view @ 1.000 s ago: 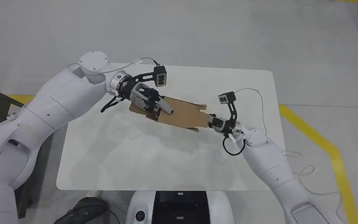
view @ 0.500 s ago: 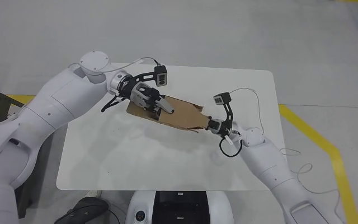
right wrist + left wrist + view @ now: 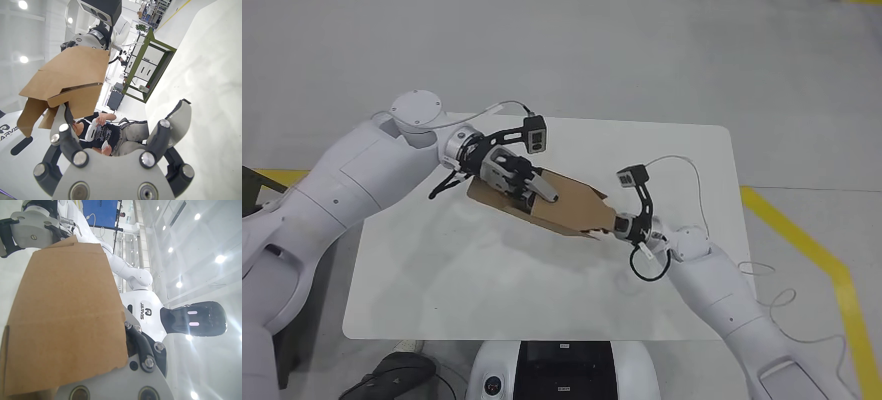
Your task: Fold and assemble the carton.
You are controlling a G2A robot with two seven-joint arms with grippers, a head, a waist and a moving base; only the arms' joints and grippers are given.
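A flat brown carton (image 3: 577, 207) hangs above the white table (image 3: 442, 290), tilted and partly spread into a sleeve. My left gripper (image 3: 529, 189) is shut on the carton's left end; in the left wrist view the cardboard (image 3: 66, 306) covers one side and a dark finger (image 3: 140, 344) shows past its edge. My right gripper (image 3: 614, 228) is at the carton's right end and open. In the right wrist view one finger (image 3: 63, 113) is tucked under the carton's (image 3: 75, 75) lower flap, while the other finger (image 3: 179, 117) stands well apart over the table.
The carton is near the table's middle, with bare tabletop (image 3: 492, 290) toward the near edge and to the right (image 3: 692, 160). A thin white cable (image 3: 697, 180) loops from the right wrist camera above the table.
My right gripper has pushed left and slightly nearer against the carton's right end. The carton looks about as long as before but more spread open. The left gripper has shifted a little right while holding on.
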